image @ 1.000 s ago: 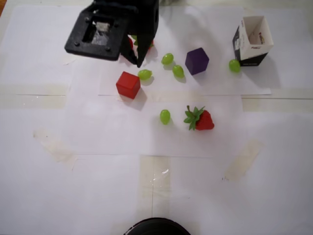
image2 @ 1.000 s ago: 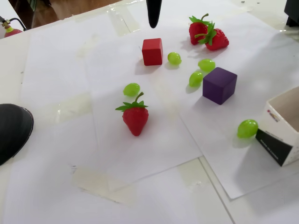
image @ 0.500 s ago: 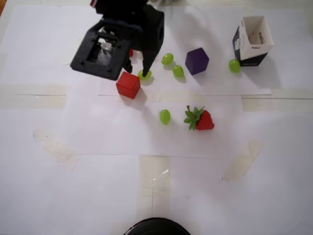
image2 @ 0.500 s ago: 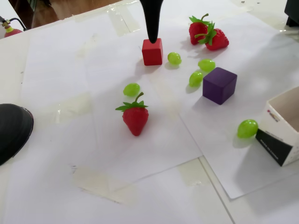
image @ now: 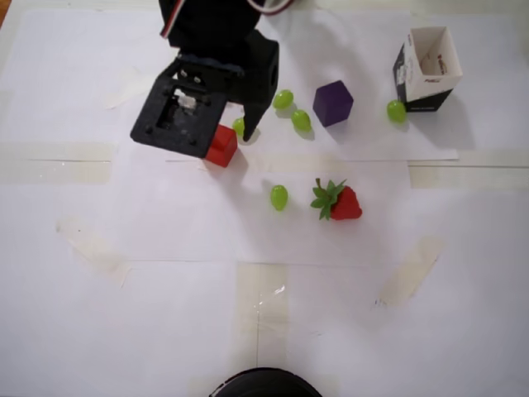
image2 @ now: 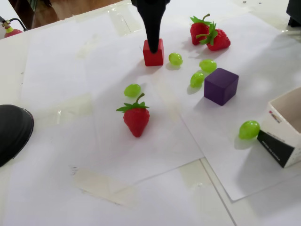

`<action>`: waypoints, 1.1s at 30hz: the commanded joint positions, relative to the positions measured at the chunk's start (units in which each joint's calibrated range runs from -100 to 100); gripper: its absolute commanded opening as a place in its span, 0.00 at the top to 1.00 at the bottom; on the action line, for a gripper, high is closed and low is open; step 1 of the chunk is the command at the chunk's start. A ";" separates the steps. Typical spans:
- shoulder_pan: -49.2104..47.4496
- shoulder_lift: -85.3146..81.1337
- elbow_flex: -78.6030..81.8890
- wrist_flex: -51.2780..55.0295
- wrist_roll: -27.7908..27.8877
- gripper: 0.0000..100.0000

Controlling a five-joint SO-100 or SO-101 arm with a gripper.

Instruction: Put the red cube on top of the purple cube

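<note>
A black gripper (image: pixel 234 136) sits down over the red cube (image2: pixel 153 53), one finger (image2: pixel 153 33) touching its top. Whether it grips cannot be told. The purple cube (image2: pixel 221 85) rests well apart from the red cube.

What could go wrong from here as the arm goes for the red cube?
1. The gripper meets the red cube with only one finger visible at its top edge; a shallow or off-centre grip could let it slip or tip.
2. Grapes lie between it and the purple cube; a low carry might knock them.
3. The grape beside the cube could get pinched.
</note>
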 commanded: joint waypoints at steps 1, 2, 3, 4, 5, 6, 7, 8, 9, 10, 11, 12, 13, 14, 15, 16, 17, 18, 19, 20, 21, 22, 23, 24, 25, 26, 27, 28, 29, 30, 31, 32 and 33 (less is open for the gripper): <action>1.25 -0.48 -1.76 -0.76 1.12 0.71; 1.39 -0.22 -1.76 -0.84 1.17 0.70; 1.61 0.21 -1.76 -0.84 1.12 0.69; 1.76 0.64 -1.76 -1.00 1.07 0.68; 1.83 0.90 -1.76 -1.16 1.12 0.67; 1.83 1.24 -1.76 -1.33 0.93 0.67; 1.83 1.67 -1.85 -1.57 0.73 0.67; 1.76 1.93 -1.94 -1.82 0.68 0.66; 1.54 2.19 -2.12 -2.06 0.83 0.65; 1.39 2.36 -2.12 -2.47 0.78 0.65; 1.32 2.53 -2.12 -2.88 0.73 0.65; 1.17 2.62 -2.12 -3.21 0.63 0.65; 0.95 2.79 -2.12 -3.62 0.44 0.65; 0.73 3.05 -2.12 -3.86 0.24 0.65; 0.58 3.22 -2.12 -4.02 -0.10 0.65; 0.29 3.56 -2.12 -4.60 -0.34 0.65; 0.14 3.82 -2.12 -5.00 -0.39 0.65; -0.08 4.17 -2.12 -5.33 -0.54 0.65; -0.15 4.42 -2.12 -5.33 -0.68 0.66; -0.30 4.77 -2.12 -5.49 -0.68 0.66; -0.37 5.03 -2.12 -5.58 -0.68 0.66; -0.52 5.37 -2.21 -5.82 -0.68 0.67; -0.52 5.63 -2.21 -5.98 -0.59 0.67; -0.59 5.89 -2.21 -5.98 -0.54 0.67; -0.59 6.23 -2.21 -6.15 -0.44 0.67; -0.59 6.40 -2.21 -6.15 -0.39 0.67; -0.59 6.57 -2.21 -6.07 -0.29 0.68; -0.52 6.66 -2.12 -6.07 -0.20 0.68; -0.37 6.66 -2.03 -6.15 -0.15 0.68; -0.30 6.66 -1.85 -6.15 -0.10 0.68; -0.15 6.74 -1.85 -6.15 -0.05 0.69; 0.00 6.83 -1.85 -6.15 0.05 0.69; 0.14 6.83 -1.85 -6.15 0.05 0.69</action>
